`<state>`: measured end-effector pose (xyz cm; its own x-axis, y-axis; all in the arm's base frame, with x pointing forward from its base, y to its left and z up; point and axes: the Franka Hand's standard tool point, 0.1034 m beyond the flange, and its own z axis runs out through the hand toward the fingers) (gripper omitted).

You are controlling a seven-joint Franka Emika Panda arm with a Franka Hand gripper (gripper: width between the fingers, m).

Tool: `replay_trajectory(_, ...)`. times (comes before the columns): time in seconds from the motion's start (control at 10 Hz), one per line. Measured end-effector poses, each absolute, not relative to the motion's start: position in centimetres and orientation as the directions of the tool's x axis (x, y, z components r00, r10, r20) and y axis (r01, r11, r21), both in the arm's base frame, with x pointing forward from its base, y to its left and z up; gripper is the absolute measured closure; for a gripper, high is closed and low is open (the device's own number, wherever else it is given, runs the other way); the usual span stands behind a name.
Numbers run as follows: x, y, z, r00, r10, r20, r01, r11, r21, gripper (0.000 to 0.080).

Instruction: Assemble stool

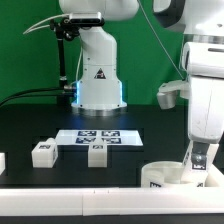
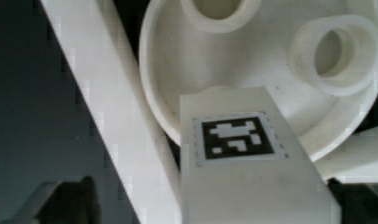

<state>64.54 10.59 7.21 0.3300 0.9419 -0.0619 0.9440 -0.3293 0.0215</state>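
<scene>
The round white seat (image 1: 165, 178) lies at the front on the exterior view's right, sockets up. It fills the wrist view (image 2: 221, 70), where two open sockets (image 2: 328, 50) show. One white leg (image 2: 248, 150) with a square tag stands up from the seat between my fingers. My gripper (image 1: 200, 158) hangs straight over it. In the wrist view the gripper (image 2: 212, 205) has the right finger (image 2: 360, 195) against the leg and the left finger (image 2: 70, 200) standing off it with a gap. Two more tagged legs (image 1: 42, 152) (image 1: 97, 153) lie on the table.
The marker board (image 1: 98, 137) lies mid-table in front of the arm's base (image 1: 97, 75). A long white bar (image 1: 70, 190) edges the table front and runs beside the seat in the wrist view (image 2: 106, 100). A small white piece (image 1: 2, 160) shows at the far left edge.
</scene>
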Motion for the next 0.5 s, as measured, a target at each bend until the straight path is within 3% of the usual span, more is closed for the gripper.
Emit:
replay_trajectory(0.1,64.53,10.59,7.20,0.391,0.918,-0.060,0.920,-0.390,0.025,0.0242)
replay_trajectory(0.2,64.53,10.59,7.19,0.457,0.888,-0.058,0.889,-0.456,0.029,0.0450)
replay_trajectory(0.5,64.69,10.39,7.14,0.685,0.727,-0.045,0.729,-0.684,0.038,0.0464)
